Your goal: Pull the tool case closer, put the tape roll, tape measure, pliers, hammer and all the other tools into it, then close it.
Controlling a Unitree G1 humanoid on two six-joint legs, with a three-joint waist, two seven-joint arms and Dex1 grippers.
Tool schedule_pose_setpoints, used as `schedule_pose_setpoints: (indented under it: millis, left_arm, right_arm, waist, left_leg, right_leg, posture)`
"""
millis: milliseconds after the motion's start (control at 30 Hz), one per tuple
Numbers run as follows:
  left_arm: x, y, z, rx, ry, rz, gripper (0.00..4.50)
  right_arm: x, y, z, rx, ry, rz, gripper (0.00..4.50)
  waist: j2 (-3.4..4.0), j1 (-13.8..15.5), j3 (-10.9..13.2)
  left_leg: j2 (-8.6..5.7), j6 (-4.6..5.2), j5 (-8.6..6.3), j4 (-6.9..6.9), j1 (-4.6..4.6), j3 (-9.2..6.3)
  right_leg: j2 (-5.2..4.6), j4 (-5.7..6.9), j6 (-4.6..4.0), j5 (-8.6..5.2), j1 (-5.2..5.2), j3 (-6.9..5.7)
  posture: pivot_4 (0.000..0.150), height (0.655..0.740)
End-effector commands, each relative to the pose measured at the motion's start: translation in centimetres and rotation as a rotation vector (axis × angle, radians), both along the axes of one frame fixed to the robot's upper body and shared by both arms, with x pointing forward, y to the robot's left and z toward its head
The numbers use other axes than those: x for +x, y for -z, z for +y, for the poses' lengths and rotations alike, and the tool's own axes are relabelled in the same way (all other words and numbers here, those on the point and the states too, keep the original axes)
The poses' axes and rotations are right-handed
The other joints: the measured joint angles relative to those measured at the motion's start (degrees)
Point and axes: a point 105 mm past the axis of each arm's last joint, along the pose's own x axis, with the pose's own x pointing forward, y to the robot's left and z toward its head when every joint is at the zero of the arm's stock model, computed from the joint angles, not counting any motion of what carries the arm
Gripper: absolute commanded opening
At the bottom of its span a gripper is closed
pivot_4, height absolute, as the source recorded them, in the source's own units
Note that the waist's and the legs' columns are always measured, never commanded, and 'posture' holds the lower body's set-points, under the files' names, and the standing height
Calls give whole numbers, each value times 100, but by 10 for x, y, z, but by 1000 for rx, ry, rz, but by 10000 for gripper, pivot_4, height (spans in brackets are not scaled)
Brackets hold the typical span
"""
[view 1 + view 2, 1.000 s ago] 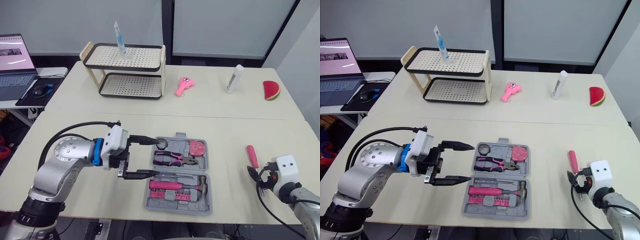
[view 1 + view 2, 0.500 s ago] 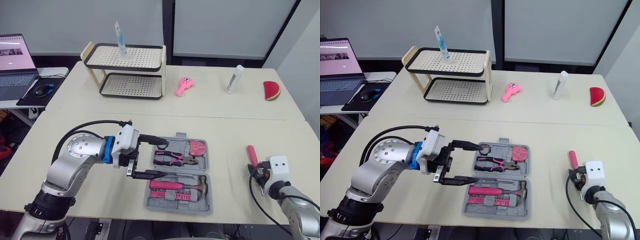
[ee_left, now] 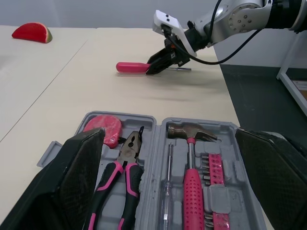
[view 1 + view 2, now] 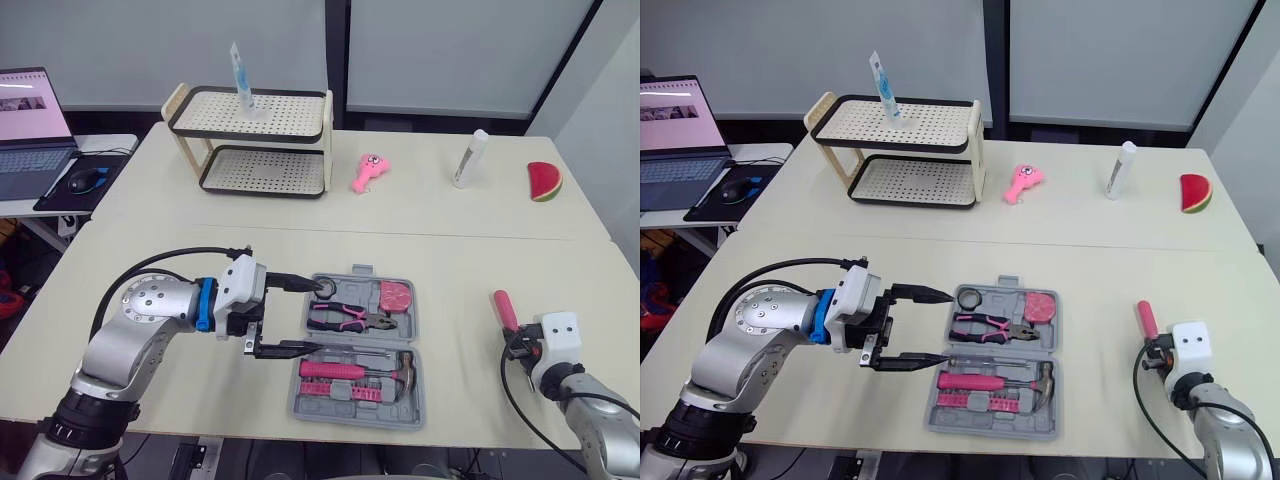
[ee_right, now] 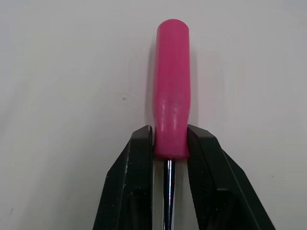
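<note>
The left jaws are standing wide apart at the left side of the open tool case (image 4: pixel 352 416). It is sitting on the tabletop (image 4: pixel 180 250), holding the tape roll (image 4: pixel 324 287), tape measure (image 4: pixel 395 297), pliers (image 4: pixel 345 317) and hammer (image 4: pixel 385 372). The right jaws are clamping the pink screwdriver (image 5: pixel 171 86) by its handle, well apart from the case on its right.

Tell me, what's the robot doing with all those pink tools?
It's packing a tool case. The case lies open on the table, and the pliers and hammer are already inside. The right gripper is shut on a pink screwdriver out on the table, to the right of the case. The left gripper is open at the case's left edge, holding nothing.
</note>
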Motion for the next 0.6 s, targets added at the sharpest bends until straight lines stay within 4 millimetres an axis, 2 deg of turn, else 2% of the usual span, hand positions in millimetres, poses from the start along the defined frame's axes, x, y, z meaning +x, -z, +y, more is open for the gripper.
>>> schedule_pose_setpoints:
  millis: [33, 133, 267, 433, 600]
  left_arm:
    - [-9, -1, 17, 63, -1, -23, 45000]
    - [-21, 11, 35, 155, 20, -25, 45000]
    - [-34, 22, 52, 219, 11, 11, 45000]
    - [-52, 36, 66, 297, 48, 35, 45000]
    - [-61, 41, 71, 324, 69, 50, 45000]
  right_arm:
    - [5, -40, 30, -100, -229, -74, 7075]
    - [-2, -54, 52, -177, -425, -40, 7075]
    - [-24, -67, 89, -274, -753, 47, 7075]
    - [-58, -62, 130, -311, -1075, 193, 7074]
    - [-74, -54, 167, -303, -1241, 253, 7074]
  waist:
    - [6, -60, 1]
    - [6, -71, 1]
    - [4, -59, 4]
    - [-2, 9, 5]
    - [-16, 17, 13]
  left_leg:
    - [0, 0, 0, -1, 0, 0]
    - [8, 0, 0, -3, 2, -3]
    - [6, 0, 0, 0, 0, -4]
    - [8, 0, 0, 2, 1, -6]
    - [10, 0, 0, 2, -4, -4]
  right_leg:
    - [0, 2, 0, 0, -1, 1]
    - [8, 3, -4, -2, -2, -3]
    - [4, 1, -5, -2, 0, -6]
    - [5, 0, -5, -3, 3, -9]
    - [5, -4, -7, -6, -9, -7]
  posture:
    - [1500, 7350]
    - [1500, 7350]
    - [1500, 7350]
    - [1500, 7350]
    - [1500, 7350]
